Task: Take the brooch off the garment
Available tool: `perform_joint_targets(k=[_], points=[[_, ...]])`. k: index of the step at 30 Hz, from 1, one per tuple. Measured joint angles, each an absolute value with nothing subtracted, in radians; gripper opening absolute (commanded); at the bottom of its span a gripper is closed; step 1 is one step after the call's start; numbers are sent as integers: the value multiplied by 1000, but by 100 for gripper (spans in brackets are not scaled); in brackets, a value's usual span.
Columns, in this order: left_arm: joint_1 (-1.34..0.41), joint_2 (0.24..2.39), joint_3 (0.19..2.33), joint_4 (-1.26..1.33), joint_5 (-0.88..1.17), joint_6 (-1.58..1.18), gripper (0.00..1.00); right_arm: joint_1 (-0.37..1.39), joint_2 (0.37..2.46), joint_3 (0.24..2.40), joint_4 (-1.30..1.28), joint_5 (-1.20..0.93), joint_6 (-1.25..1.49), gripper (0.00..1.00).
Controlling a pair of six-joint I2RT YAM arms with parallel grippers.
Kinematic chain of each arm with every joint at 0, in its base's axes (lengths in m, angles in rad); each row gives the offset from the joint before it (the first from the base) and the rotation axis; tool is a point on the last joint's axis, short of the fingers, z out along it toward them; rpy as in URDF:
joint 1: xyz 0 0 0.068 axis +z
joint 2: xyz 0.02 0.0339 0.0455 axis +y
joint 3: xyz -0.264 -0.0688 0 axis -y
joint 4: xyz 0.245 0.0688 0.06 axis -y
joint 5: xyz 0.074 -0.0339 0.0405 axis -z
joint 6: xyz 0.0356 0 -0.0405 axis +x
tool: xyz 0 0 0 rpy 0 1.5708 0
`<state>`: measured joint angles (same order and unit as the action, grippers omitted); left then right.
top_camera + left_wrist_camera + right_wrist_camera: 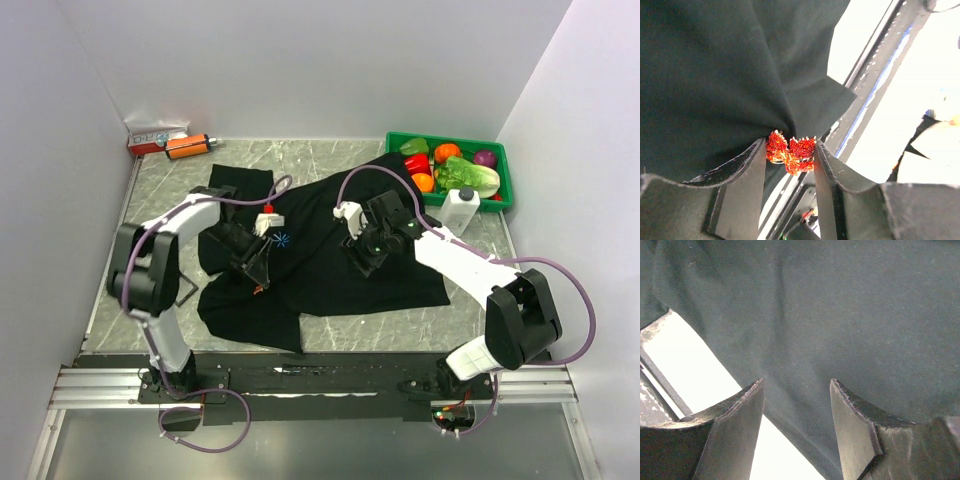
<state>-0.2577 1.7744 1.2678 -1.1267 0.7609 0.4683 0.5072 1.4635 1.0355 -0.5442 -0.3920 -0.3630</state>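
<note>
The garment is a black shirt spread over the middle of the table, with a small blue starburst mark. The brooch is a tiny red-orange beaded ornament, still touching a pulled-up fold of the garment. My left gripper is shut on it, one finger at each side. From above the brooch shows as an orange speck at the left gripper, near the shirt's left edge. My right gripper is open above the shirt's middle, with nothing between its fingers.
A green bin of toy vegetables stands at the back right, with a white bottle in front of it. An orange cylinder with a black cap and a small box lie in the back left corner.
</note>
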Motion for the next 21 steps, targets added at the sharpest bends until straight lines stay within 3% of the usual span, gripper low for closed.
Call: perform_joint_targets(k=[7, 10, 16, 21], points=[[-236, 1937, 1299, -1078, 785, 484, 49, 521, 1479, 1039, -543, -410, -354, 62], [-199, 1940, 1332, -1045, 769, 480, 62, 524, 1489, 1042, -539, -410, -350, 62], [-146, 1826, 1288, -957, 769, 472, 65, 530, 1490, 1042, -535, -410, -348, 62], [-157, 1597, 1151, -874, 753, 449, 64, 530, 1490, 1042, -531, -410, -348, 62]])
